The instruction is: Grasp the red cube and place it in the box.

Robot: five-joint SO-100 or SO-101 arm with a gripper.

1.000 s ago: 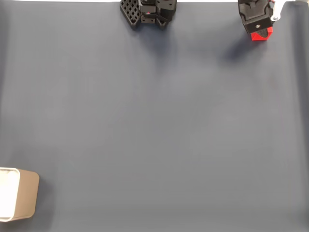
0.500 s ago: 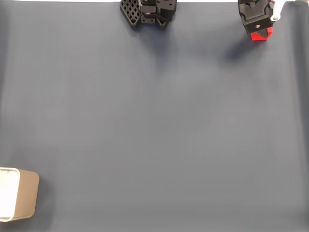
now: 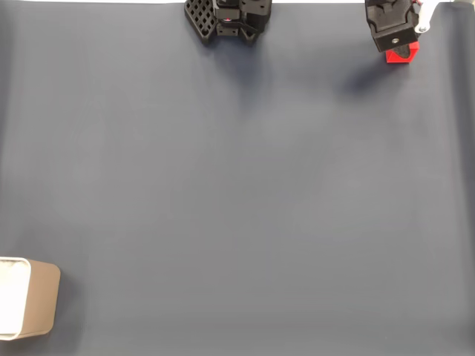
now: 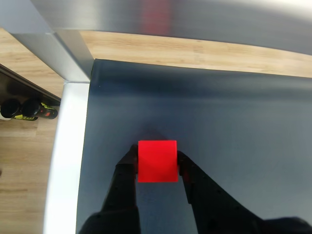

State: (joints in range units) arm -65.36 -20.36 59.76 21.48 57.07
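In the wrist view the red cube sits squarely between my two black fingers, which press on its left and right sides, so my gripper is shut on it. The fixed view shows the same gripper at the top right corner of the dark mat, with the red cube peeking out under the black wrist. The beige box with its white inside stands far away at the bottom left edge of the fixed view, partly cut off.
A dark blue-grey mat covers the table. Another black gripper sits at the top centre. In the wrist view the mat's edge, a white table rim and a wooden floor lie close behind the cube.
The gripper with the cube has stayed in the same place in the fixed view. Nothing else moved either.
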